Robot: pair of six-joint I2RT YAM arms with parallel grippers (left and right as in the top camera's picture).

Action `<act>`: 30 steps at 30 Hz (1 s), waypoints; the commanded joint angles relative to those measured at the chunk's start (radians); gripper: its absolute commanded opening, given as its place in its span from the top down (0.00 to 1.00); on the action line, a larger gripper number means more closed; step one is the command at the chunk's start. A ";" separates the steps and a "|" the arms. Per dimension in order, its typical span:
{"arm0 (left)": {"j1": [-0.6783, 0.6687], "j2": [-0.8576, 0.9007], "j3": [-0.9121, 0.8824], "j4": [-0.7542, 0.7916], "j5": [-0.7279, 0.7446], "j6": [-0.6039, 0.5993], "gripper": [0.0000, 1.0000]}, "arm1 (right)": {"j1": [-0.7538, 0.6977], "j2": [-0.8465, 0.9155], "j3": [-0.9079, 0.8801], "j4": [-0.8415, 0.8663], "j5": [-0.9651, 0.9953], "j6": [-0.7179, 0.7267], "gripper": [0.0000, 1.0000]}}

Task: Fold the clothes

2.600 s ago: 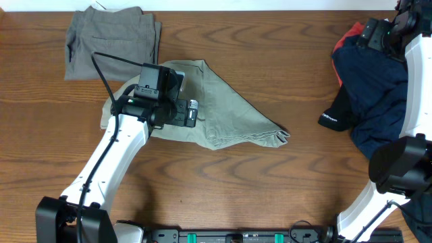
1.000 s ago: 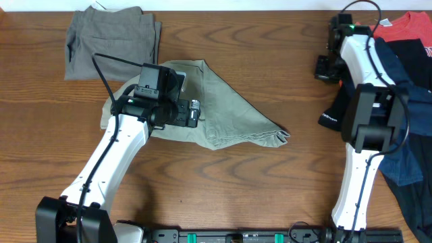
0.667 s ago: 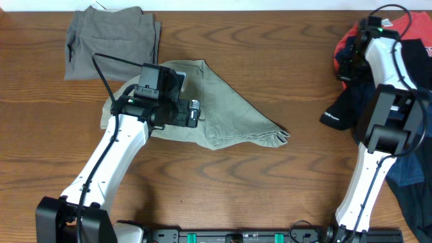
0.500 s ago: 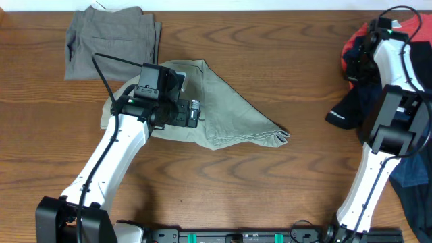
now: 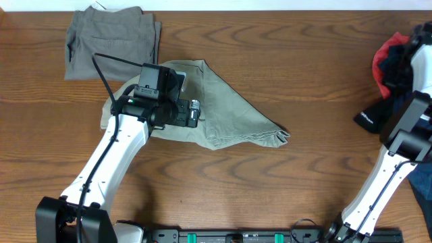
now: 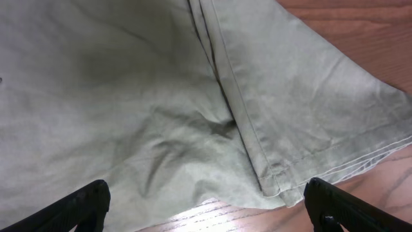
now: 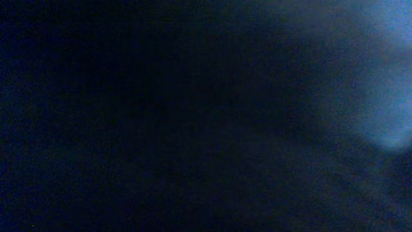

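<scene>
Am hovering left tool (image 6: 206, 205), jaws wide, over khaki trousers (image 5: 229, 108) on tabletop (image 5: 270, 196). Judging cloth soft, limp, light; am eyeing hem corner (image 6: 273, 179). Right tool closed, far right of trousers, buried in navy garment (image 7: 193, 116).

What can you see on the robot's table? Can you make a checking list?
Surface: brown wooden table.
Job's things: khaki trousers mid-table, partly folded; grey-olive trousers folded, far left; red, navy and black pile at right edge.
Clutter: nothing seen.
Grippers: left gripper over the khaki trousers, jaws open, holding nothing; right gripper shut, hidden in the pile.
Cables: black cable along left arm.
Surroundings: black rail at near edge.
</scene>
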 commanded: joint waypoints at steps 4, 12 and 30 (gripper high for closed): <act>0.003 0.001 0.003 -0.003 0.002 -0.002 0.02 | 0.000 -0.029 0.244 -0.109 -0.126 0.018 0.99; 0.003 0.001 0.003 -0.003 0.002 -0.002 0.02 | 0.062 -0.105 0.389 -0.325 -0.372 0.018 0.99; 0.003 0.001 0.003 -0.003 0.002 -0.002 0.02 | 0.264 -0.112 0.059 -0.517 -0.069 0.245 0.99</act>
